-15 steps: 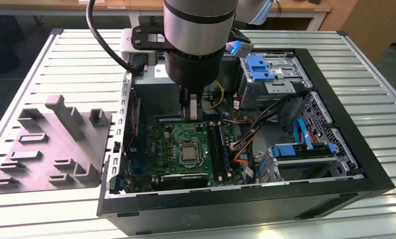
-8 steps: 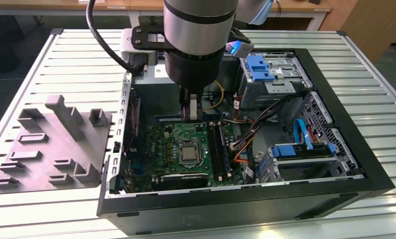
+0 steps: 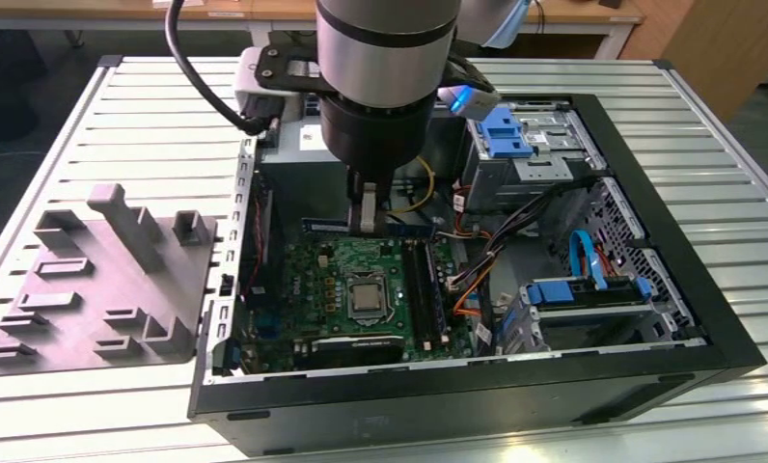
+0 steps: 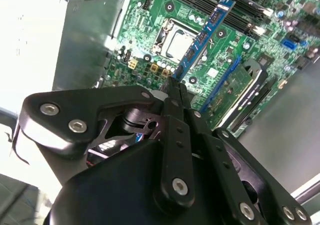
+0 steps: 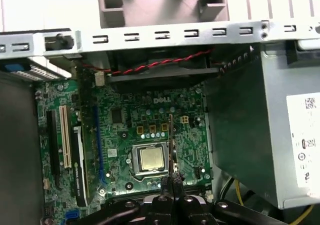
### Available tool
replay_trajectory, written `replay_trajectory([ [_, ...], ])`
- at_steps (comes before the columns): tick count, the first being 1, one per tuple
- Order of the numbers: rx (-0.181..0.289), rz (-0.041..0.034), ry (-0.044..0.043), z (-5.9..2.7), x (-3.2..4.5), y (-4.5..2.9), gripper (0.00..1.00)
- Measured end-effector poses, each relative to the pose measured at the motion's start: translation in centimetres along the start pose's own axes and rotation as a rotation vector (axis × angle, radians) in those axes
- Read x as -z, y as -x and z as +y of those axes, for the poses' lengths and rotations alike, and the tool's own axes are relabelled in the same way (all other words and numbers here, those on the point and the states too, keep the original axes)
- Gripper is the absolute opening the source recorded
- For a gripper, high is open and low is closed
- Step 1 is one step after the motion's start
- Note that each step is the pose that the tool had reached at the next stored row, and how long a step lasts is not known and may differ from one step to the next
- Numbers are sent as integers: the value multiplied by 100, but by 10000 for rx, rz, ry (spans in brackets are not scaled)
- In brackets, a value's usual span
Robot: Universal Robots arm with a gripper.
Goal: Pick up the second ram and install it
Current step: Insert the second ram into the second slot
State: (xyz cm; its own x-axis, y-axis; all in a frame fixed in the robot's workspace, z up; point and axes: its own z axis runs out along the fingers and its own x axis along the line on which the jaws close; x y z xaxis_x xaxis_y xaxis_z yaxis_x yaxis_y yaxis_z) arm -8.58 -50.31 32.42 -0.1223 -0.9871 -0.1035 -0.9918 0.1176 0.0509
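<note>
In the exterior view, reaches down from the arm (image 3: pixel 384 58) into the open computer case (image 3: pixel 461 395) on the slatted tabletop (image 3: pixel 49 164): gripper (image 3: pixel 369 220) with fingers shut tight on the second ram (image 3: pixel 403 230), gripped about midway along its length. Holds the stick level and on edge above the green motherboard (image 3: pixel 345 289), toward the board's far side, near the grey power supply (image 3: pixel 294 149). Has a grey moulded fixture (image 3: pixel 101 280) lying on the tabletop to the exterior view's left of the case. In the second wrist view, shows the black fingers (image 4: pixel 170 92) pinching the flat faces of the second ram (image 4: pixel 202 37), its bluish length running out above the motherboard (image 4: pixel 145 40) and crossing in front of the processor socket (image 4: pixel 172 40). In the first wrist view, presents the second ram (image 5: pixel 172 140) edge-on as a thin line running out from the gripper (image 5: pixel 172 184), over the motherboard (image 5: pixel 125 120) just beside the processor socket (image 5: pixel 151 158), with the power supply (image 5: pixel 255 135) off to one side.
</note>
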Motion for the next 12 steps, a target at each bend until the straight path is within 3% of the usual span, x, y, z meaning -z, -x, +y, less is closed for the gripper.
replay_trajectory([
  [12,-2176,-111,-227,0,-6,-1,11],
])
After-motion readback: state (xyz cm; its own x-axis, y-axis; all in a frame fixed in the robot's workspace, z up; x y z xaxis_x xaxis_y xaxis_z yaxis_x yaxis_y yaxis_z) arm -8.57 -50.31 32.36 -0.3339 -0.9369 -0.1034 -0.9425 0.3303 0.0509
